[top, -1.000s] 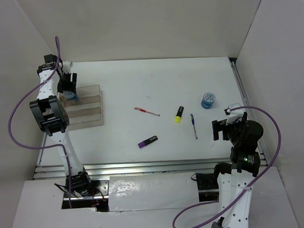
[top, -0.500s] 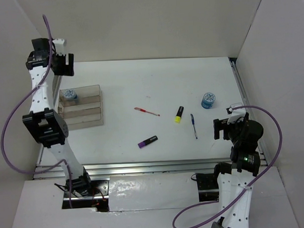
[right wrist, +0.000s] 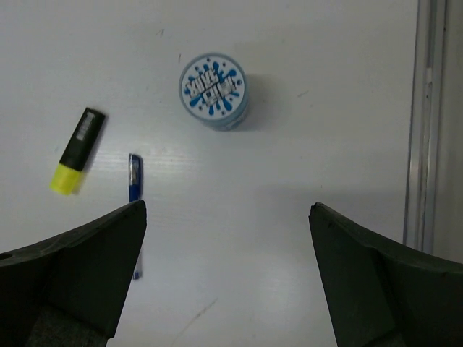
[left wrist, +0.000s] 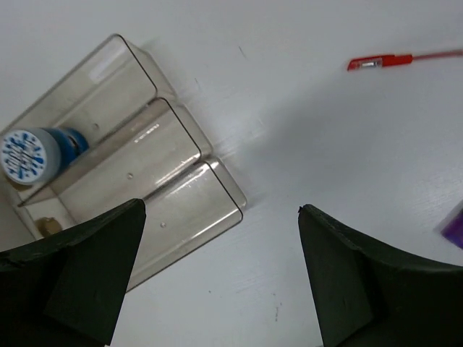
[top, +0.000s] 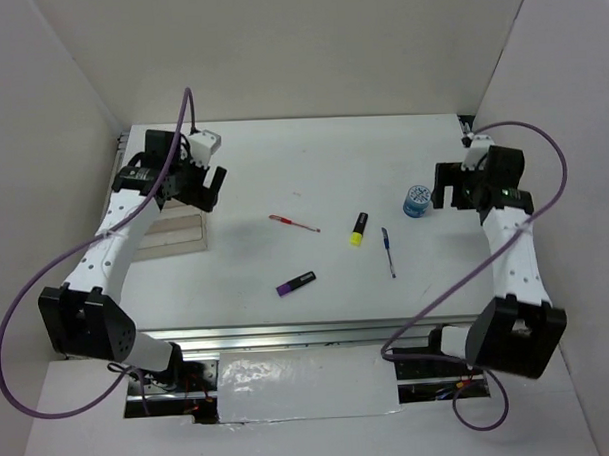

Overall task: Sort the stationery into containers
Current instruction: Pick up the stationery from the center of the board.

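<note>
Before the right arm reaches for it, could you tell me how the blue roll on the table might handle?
The blue roll stands on its flat end, so a nudge should slide it rather than roll it. Its round side may slip unless gripped across the middle. It looks squat, so tipping seems unlikely.

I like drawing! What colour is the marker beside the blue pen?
Highlighter: yellow and black; right wrist view shows it best.

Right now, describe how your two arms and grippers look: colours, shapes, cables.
Both the left arm and the right arm have white links joined by chunky black joint housings. A loose purple cable loops along each one. The left gripper and right gripper are black with white wrist pieces. Close up, their fingers are dark, matte, blunt wedges. No markings are readable.
</note>
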